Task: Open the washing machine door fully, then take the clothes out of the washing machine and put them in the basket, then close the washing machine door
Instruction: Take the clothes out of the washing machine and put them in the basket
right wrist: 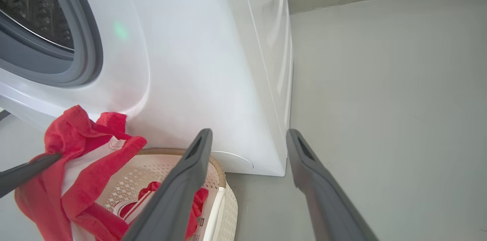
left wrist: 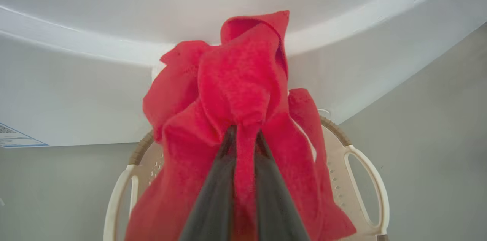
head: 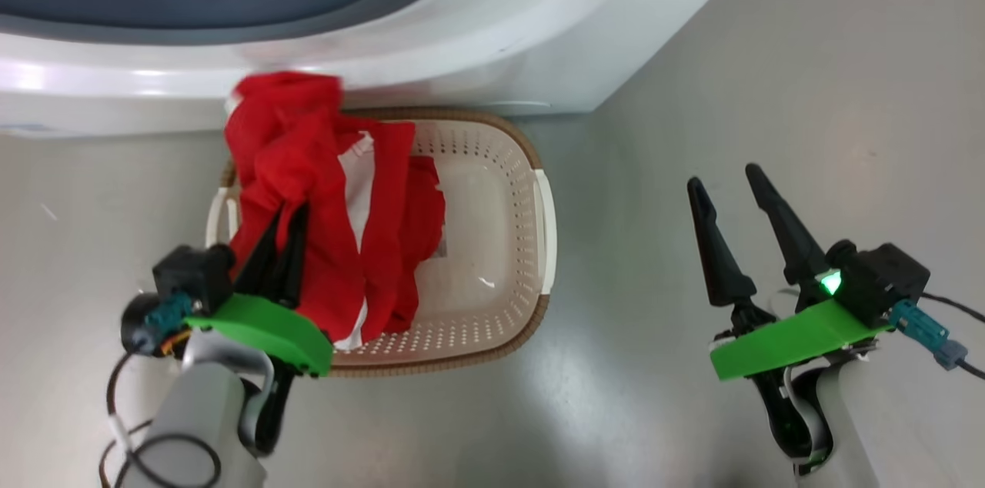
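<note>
My left gripper [head: 286,225] is shut on a bunch of red clothes [head: 308,165] with white panels, holding them above the left half of the cream basket [head: 527,242]. The fabric hangs down into the basket and hides the fingertips. In the left wrist view the two dark fingers pinch a red fold [left wrist: 244,131], with the clothes [left wrist: 243,77] bunched above them. The white washing machine [head: 477,34] stands just behind the basket, and its door is out of view. My right gripper [head: 723,176] hangs open over bare floor to the basket's right, holding nothing.
The right wrist view shows the grey gasket [right wrist: 85,43] and the steel drum [right wrist: 34,5] of the open machine. More red fabric [right wrist: 196,199] lies on the floor of the basket [right wrist: 163,168]. Grey floor [head: 769,88] spreads to the right of the machine.
</note>
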Tool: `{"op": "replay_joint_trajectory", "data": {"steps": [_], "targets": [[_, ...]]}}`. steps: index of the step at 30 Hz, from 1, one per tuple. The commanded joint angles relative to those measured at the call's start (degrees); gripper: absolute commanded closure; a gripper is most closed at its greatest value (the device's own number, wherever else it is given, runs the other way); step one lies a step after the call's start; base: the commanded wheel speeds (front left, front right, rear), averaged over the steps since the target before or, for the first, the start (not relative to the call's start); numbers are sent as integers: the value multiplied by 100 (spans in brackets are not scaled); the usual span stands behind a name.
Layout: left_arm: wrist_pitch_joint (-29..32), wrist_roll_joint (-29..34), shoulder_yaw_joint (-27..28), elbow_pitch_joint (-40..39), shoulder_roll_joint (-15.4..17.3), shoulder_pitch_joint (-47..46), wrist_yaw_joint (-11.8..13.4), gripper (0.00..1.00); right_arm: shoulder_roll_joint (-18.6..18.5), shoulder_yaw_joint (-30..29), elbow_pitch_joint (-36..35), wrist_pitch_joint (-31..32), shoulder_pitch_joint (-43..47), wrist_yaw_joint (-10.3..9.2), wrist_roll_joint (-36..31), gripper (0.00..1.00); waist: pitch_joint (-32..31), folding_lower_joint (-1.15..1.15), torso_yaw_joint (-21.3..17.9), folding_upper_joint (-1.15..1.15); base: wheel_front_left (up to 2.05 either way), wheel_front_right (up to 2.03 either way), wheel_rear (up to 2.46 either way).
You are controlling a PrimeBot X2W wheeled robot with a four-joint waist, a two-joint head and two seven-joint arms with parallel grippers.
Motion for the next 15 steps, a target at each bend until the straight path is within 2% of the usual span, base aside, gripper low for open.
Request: {"op": "replay_joint_trajectory", "data": {"steps": [1,11,15], "targets": [[-30,-27,118,76,199,-112,-31,100,10,140,-157,-37,-17,28,24,0,187,0,-116,0,0,0,0],[-30,-195,-668,1950,275,-1121,-31,100,10,133,-250,-37,-202,28,48,0,624,0,-318,0,0,0,0],[-30,-360,-879,2364,341,-1401,-32,100,10,130,-322,-37,-270,28,65,0,757,0,-392,0,0,0,0]]}}
